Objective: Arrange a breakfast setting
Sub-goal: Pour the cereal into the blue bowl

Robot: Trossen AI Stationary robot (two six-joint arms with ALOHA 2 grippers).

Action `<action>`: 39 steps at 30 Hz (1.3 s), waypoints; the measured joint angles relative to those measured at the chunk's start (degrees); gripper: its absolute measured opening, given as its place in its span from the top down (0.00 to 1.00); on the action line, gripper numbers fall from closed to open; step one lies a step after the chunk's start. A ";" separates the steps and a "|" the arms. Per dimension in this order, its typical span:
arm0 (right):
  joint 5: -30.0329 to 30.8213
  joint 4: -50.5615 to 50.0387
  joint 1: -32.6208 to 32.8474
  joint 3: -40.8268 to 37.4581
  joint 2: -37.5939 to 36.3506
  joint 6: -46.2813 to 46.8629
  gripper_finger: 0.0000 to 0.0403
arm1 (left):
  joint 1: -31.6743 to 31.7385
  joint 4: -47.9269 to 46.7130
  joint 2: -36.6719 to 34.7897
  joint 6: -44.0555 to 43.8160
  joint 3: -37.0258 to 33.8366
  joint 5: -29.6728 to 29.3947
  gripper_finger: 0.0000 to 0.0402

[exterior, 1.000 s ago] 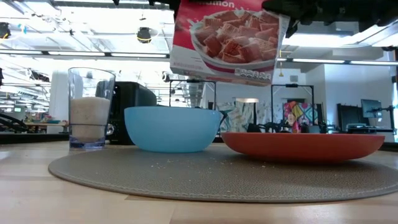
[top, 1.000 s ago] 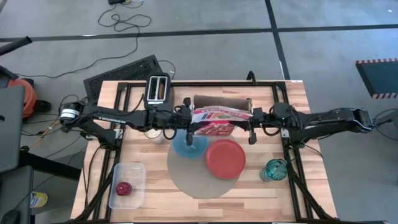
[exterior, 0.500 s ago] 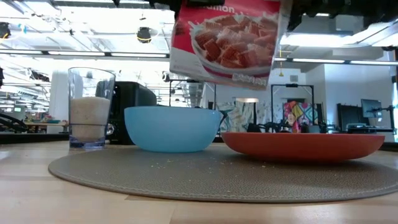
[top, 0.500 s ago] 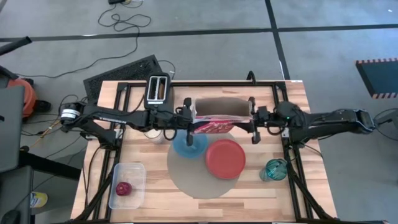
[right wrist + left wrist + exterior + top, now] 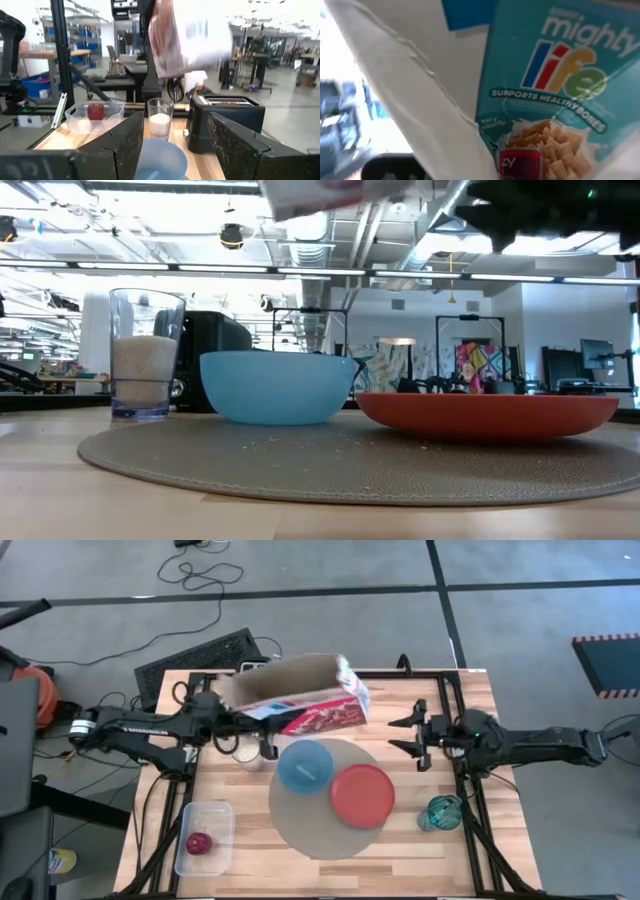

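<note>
A red and teal cereal box [image 5: 300, 700] hangs tilted above the table's far left part, with my left gripper [image 5: 228, 720] shut at its left end. It fills the left wrist view [image 5: 545, 100]. My right gripper [image 5: 412, 736] stands open to the box's right, apart from it and holding nothing. Below lie the round mat [image 5: 310, 830], the light-blue bowl [image 5: 304, 766] and the red-orange plate [image 5: 362, 795], both resting on the mat. The teal glass [image 5: 441, 812] stands by the mat's right edge. The red apple [image 5: 199, 842] lies in a clear tub. My left gripper holds the cereal box by its left end [image 5: 240, 705], reaching in level from the table's left. The box itself hides the fingers, so the kind of hold does not show. The box is lifted clear above the bowl's height, tilted, its open top toward the far edge.
A clear glass [image 5: 146, 365] with white filling stands left of the bowl. Behind it is the black toaster [image 5: 210, 355], partly under the box in the high view. The clear tub [image 5: 215, 815] sits at the near left. Black frame rails [image 5: 470, 790] run along both sides.
My right gripper has opened, let go of the cereal box and drawn back toward the table's right edge. My left gripper has carried the box up and toward the left, and the box has swung round and tipped. It has risen mostly out of the low view.
</note>
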 joint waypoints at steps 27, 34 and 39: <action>-0.91 27.53 -4.38 0.79 23.09 4.15 0.32 | 2.11 13.57 3.44 -7.78 -1.75 4.42 1.00; -1.15 29.93 -3.21 0.91 26.70 4.17 0.03 | 2.09 13.28 3.44 -7.29 -1.73 4.44 1.00; -2.62 30.89 -2.10 1.87 30.53 0.19 0.12 | 2.09 13.26 3.46 -7.03 -1.73 4.42 1.00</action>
